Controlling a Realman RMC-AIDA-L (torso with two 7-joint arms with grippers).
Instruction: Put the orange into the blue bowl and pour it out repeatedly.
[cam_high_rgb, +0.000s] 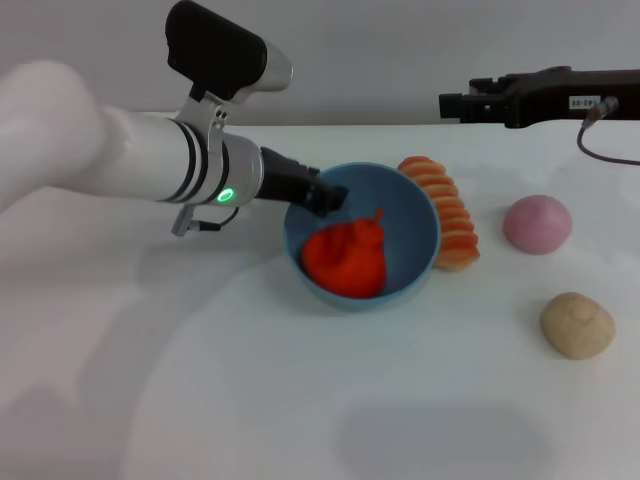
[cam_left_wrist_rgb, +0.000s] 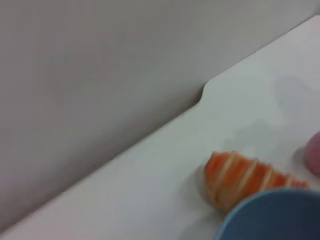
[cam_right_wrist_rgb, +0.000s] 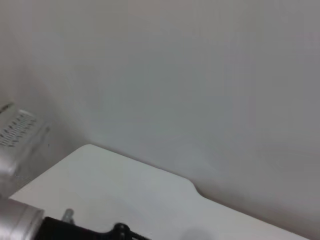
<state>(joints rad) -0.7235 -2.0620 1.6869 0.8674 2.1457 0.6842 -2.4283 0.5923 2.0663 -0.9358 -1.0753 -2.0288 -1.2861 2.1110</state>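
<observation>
Nearest, a beige ball is sitting; my left pincer is opening just inside the light blue plastic bowl, red-orange soft orange inside.

The head view looks down on the tabletop. The left wrist view sits close, sharing the blue bowl and the striped roll. The right wrist view faces the wall.

The only writing stands on a small white label stuck to the side of the dark, boxy right arm held high at the far right of the head view; its characters are too small to read.
</observation>
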